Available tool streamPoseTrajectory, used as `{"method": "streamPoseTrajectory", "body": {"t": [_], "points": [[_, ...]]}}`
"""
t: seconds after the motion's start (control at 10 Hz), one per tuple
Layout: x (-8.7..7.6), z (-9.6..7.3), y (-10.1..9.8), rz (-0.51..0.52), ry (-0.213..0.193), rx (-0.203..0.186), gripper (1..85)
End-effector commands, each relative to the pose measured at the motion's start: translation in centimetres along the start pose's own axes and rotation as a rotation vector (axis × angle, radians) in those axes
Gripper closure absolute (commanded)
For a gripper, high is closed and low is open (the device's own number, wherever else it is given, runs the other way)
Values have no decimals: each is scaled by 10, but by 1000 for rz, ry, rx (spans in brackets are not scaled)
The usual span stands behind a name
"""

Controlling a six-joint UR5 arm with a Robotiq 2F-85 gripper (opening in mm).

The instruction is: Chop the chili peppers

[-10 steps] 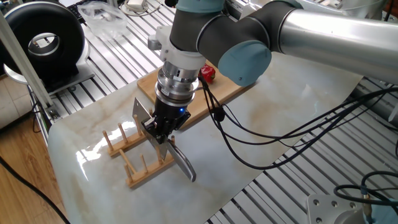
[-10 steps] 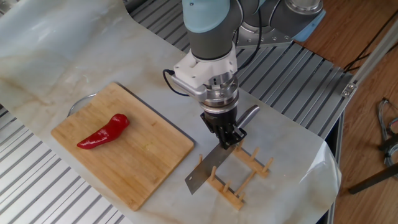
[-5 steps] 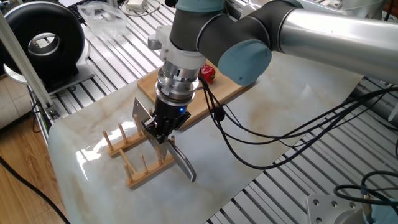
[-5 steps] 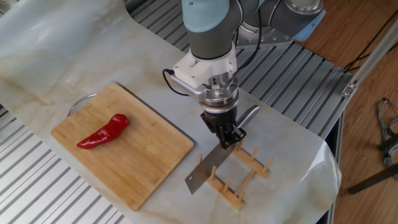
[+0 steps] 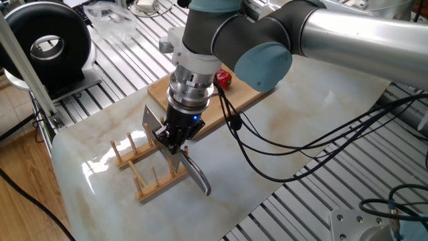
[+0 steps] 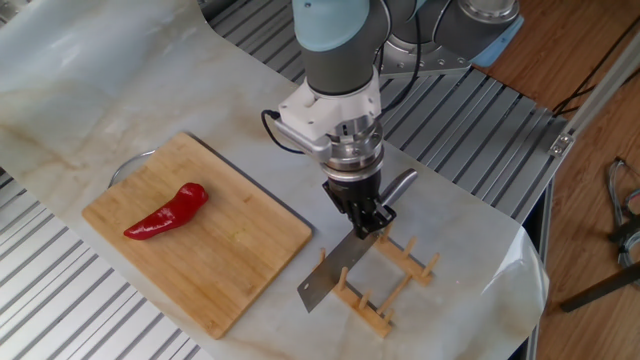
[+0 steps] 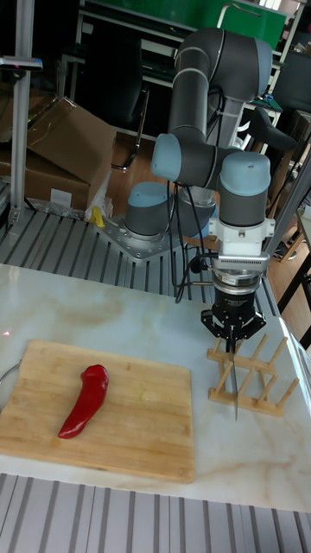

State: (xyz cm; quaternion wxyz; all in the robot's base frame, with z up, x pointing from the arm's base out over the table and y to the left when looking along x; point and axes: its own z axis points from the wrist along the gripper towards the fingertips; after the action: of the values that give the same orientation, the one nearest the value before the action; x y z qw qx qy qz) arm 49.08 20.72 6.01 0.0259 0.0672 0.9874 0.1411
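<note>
Marble tabletop [image 6: 120,80] held the wooden rack [image 6: 385,285]; gripper [image 6: 364,222] clamped on the knife [image 6: 335,275] there; whole chili [image 6: 166,211] lay on the cutting board [image 6: 240,260]; a straight lift seemed wisest.

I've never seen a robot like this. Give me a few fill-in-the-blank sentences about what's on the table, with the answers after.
1. The red chili lies on the wooden ____.
2. The gripper is shut on a ____.
3. The blade sits in the slots of a wooden ____.
4. The chili is still ____, not cut.

Missing words: cutting board; knife; rack; whole
</note>
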Motion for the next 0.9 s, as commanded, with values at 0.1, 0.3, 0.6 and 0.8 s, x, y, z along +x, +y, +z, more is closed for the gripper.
{"method": "streamPoseTrajectory", "body": {"t": [0.1, 0.3, 0.6, 0.8], "points": [[0, -3, 0, 24, 0, 12, 840], [0, -5, 4, 21, 0, 1, 843], [3, -22, 9, 18, 5, -9, 843], [3, -41, 4, 22, 3, 23, 843]]}}
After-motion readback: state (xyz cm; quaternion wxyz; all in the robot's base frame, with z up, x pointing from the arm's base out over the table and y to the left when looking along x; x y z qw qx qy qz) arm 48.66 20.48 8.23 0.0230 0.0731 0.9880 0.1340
